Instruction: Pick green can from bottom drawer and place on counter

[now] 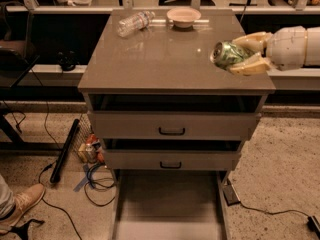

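Water bottle (134, 23), pink bowl (184, 17), tan shoe (22, 203).

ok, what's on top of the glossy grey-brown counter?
Clear plastic bottle lying back-left, shallow pale bowl back-centre. Gripper holds the shiny green can over the right edge; contact visible.

Counter (160, 59) carries 1 bottle (134, 23) and 1 bowl (184, 17); jaws hold green can (227, 54) at its right edge.

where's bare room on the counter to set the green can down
The counter is bare across its front and middle, up to the water bottle and bowl crowding the back edge. The tool, shut on the green can, is over the right edge.
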Action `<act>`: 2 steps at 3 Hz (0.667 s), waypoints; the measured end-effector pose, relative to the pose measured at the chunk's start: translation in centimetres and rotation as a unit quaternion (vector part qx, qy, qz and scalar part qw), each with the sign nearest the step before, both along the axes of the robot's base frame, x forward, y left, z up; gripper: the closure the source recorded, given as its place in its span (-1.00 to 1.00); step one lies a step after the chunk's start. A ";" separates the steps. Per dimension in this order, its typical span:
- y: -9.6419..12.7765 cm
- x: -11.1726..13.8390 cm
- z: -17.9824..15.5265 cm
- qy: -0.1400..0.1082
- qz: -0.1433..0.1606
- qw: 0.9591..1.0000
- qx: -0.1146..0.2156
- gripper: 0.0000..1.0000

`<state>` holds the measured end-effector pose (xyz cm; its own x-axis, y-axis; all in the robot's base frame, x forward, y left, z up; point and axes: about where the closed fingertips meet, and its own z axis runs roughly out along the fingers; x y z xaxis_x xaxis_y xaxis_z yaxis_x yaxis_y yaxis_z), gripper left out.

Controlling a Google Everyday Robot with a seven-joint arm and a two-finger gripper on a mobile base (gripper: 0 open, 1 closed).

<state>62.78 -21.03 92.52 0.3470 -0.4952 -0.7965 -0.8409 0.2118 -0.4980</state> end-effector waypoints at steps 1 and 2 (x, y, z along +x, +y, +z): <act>1.4 2.6 0.3 0.013 -0.007 1.000 0.002 1.00; 3.3 5.9 0.0 0.042 -0.009 0.999 -0.004 1.00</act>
